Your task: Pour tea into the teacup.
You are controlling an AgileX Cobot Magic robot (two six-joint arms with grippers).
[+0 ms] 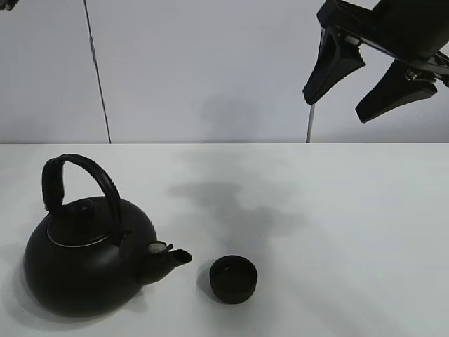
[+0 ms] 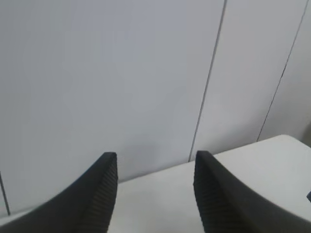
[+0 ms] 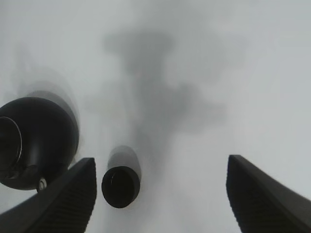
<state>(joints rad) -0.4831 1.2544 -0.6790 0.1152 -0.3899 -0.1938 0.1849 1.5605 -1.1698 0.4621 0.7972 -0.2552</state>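
Note:
A small round matte-black teacup (image 1: 233, 279) stands on the white table near the front, just right of the kettle's spout. The big black kettle (image 1: 88, 249) with an arched handle stands at the front left, spout pointing at the cup. My right gripper (image 1: 365, 88) hangs open and empty high above the table's right side; its wrist view shows the teacup (image 3: 120, 186) and the kettle (image 3: 36, 141) far below. My left gripper (image 2: 155, 167) is open and empty, facing the back wall, out of the exterior view.
The white table (image 1: 337, 225) stretches right of the cup, with arm shadows across its middle. A pale panelled wall (image 1: 210, 70) stands behind the table.

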